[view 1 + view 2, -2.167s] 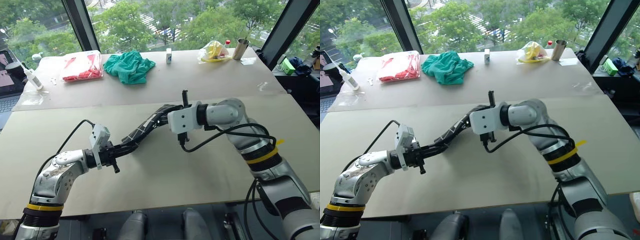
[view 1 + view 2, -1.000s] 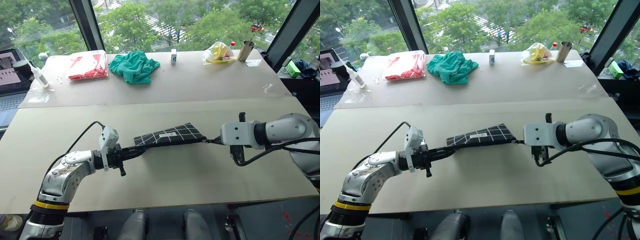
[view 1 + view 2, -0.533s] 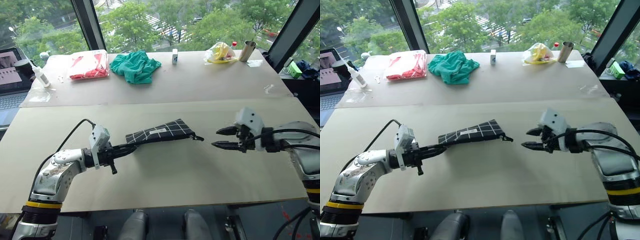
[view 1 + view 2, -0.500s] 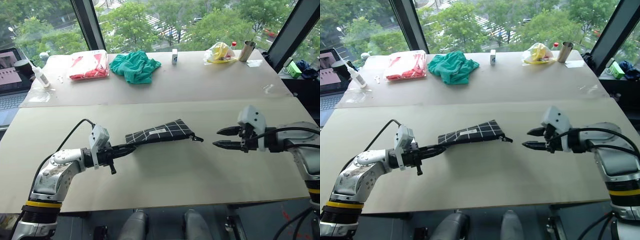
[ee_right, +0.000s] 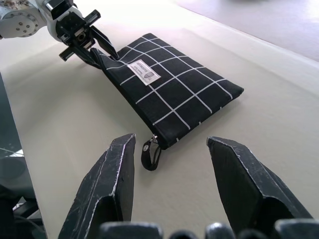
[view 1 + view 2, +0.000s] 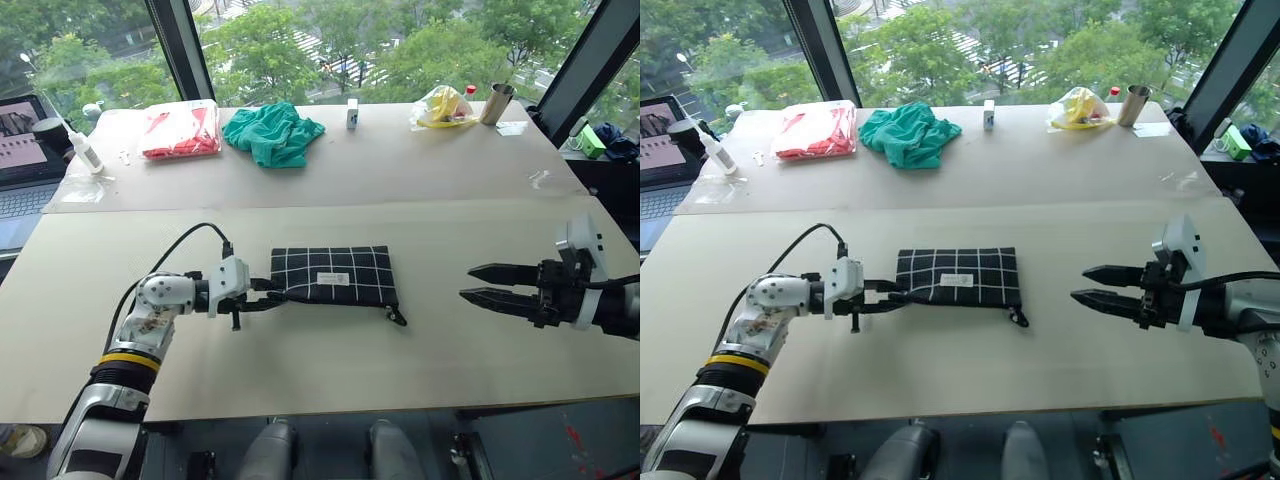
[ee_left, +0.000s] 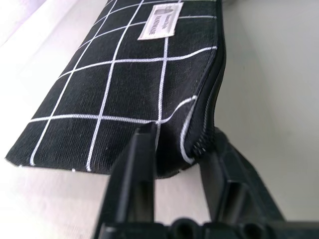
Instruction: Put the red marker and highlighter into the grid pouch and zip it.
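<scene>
Grid pouch (image 6: 335, 274) is lying flat mid-desk, zip pull at its 5 o'clock corner; left gripper (image 6: 268, 298) jaws are loosening around its 9 o'clock end, right gripper (image 6: 482, 283) jaws are gaping empty, so both should be backing straight off without dragging it.

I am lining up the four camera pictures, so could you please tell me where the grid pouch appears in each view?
Left eye view: grid pouch at table centre.
Right eye view: pouch near centre.
Left wrist view: its corner between the left gripper fingers.
Right wrist view: flat beyond the open right gripper.
Shared landmark: white label.
</scene>
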Controlling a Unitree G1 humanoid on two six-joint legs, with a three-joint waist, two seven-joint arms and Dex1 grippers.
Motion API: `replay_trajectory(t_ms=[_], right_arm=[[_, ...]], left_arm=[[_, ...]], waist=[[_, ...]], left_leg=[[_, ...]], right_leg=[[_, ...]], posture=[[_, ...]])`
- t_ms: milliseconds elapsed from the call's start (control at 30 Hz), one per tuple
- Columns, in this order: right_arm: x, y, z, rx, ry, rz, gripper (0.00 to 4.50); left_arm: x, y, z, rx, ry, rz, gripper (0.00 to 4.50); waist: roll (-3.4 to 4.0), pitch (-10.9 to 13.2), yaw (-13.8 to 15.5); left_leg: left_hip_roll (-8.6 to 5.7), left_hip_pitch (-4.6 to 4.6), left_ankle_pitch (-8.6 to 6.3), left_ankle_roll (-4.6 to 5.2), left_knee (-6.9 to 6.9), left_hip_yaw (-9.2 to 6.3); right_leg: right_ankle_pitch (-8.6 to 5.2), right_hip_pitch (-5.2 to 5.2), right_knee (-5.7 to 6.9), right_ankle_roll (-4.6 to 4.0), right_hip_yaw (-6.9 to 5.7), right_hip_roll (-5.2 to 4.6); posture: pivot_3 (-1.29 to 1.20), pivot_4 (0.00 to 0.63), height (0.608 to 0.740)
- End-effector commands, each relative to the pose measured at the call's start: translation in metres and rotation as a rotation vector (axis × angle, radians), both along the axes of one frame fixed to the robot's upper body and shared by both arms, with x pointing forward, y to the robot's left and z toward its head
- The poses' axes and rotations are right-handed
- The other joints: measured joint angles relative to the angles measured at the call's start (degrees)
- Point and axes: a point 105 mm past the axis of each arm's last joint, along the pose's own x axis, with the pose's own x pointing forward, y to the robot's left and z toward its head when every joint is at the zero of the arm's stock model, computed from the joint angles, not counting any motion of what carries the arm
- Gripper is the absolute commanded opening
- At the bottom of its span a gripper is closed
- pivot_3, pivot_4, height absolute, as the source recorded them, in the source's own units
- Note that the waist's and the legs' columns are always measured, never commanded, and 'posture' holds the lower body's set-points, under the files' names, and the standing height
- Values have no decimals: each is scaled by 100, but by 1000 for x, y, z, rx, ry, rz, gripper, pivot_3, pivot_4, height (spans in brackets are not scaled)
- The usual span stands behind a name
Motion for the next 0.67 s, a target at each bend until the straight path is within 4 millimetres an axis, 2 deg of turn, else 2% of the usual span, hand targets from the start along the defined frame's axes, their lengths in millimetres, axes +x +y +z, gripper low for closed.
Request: replay_trajectory(t_ms=[33, 100, 200, 333, 400, 433, 500, 567, 667], right_arm=[[-7, 13, 22, 29, -86, 51, 2577], [-7, 15, 27, 48, -101, 57, 2577], [-7, 16, 27, 54, -100, 54, 2577], [-4, 13, 19, 55, -83, 28, 2577], [0, 8, 11, 40, -67, -3, 2577], [3, 3, 3, 23, -55, -31, 2577], [10, -9, -14, -28, -32, -99, 2577], [15, -20, -23, -47, -18, -146, 2577], [22, -36, -33, -35, 0, -223, 2577]], left_arm=[[-2, 29, 6, 68, -49, 68, 3114], [-8, 47, 9, 82, -30, 107, 3843], [-20, 73, 28, 3, 53, 199, 3843], [-46, 106, 45, -159, 295, 399, 3843], [-51, 114, 52, -268, 351, 485, 3843], [-49, 121, 56, -328, 314, 554, 3843], [-46, 134, 50, -357, 279, 699, 3843], [-48, 139, 42, -368, 295, 769, 3843], [-54, 134, 25, -397, 319, 805, 3843]], waist=[[0, 0, -46], [0, 0, -84], [1, 0, -90], [2, 1, -126], [3, 1, -80], [3, 1, -50], [3, 2, -9], [3, 2, 0], [3, 1, -12]], left_leg=[[1, 1, 0, 0, 0, -2], [5, 5, -1, 1, -7, -6], [7, 9, -2, 4, -10, -9], [19, 7, -9, 14, -9, -15], [19, 7, -9, 15, -7, -15], [17, 14, -9, 15, -5, -14], [19, 23, -9, 15, -3, -13], [18, 29, -10, 14, -3, -13], [9, 35, -10, 13, -7, -8]], right_leg=[[0, -2, 5, 0, 0, 0], [0, -7, 9, 0, 0, 1], [0, -7, 11, 0, 0, 3], [0, -8, 10, 0, 1, 4], [-1, -5, 10, 1, 0, 4], [-1, 2, 9, 2, 1, 2], [-1, 18, 3, 2, 0, 2], [-1, 30, -5, 2, -1, 3], [-1, 34, -8, 1, 6, 3]], posture=[[0, 150, 740], [0, 150, 740], [0, 150, 740], [0, 150, 740], [0, 150, 740], [0, 150, 740], [0, 150, 740], [0, 150, 740], [0, 150, 740]])
